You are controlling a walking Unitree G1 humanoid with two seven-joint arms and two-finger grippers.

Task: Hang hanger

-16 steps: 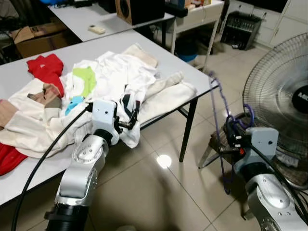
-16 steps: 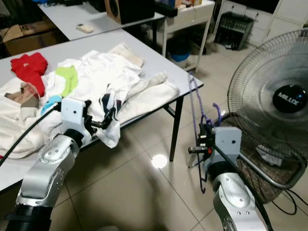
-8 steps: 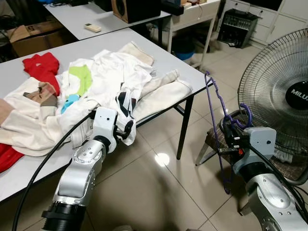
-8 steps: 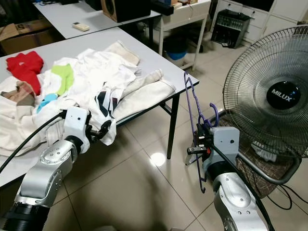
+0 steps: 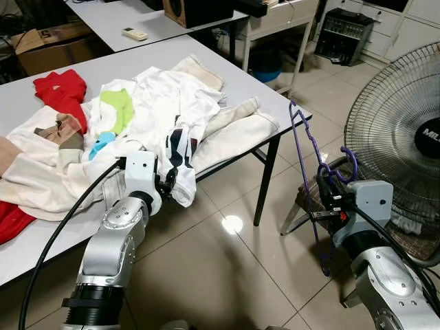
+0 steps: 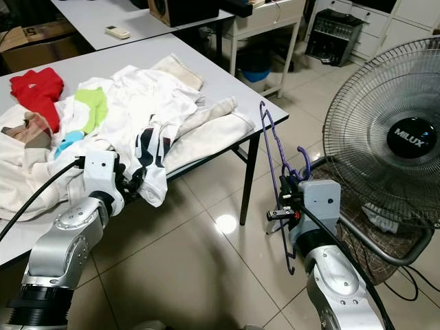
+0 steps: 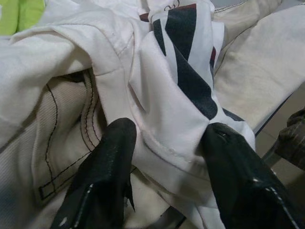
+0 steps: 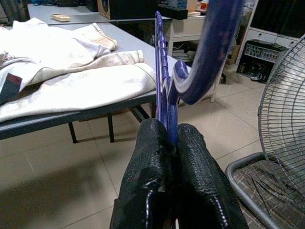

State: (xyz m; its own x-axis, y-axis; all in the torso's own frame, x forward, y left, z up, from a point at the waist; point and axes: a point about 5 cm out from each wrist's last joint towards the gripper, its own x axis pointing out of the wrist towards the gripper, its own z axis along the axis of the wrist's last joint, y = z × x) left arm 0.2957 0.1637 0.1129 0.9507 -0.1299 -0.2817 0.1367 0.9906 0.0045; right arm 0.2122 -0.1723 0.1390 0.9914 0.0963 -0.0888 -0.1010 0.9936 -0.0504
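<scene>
Lowered left gripper [image 7: 164, 157] straddles shirt [image 7: 176, 95]; right gripper [image 8: 171, 143] pinches hanger [image 8: 164, 86].

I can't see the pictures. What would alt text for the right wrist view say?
Two black fingers pinch a purple hanger upright, its hook curving overhead. Behind it, white clothes lie on a grey table; a fan stands beside it.

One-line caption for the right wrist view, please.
Right gripper shut on a purple hanger, held upright beside the clothes-covered table, fan to one side.
</scene>
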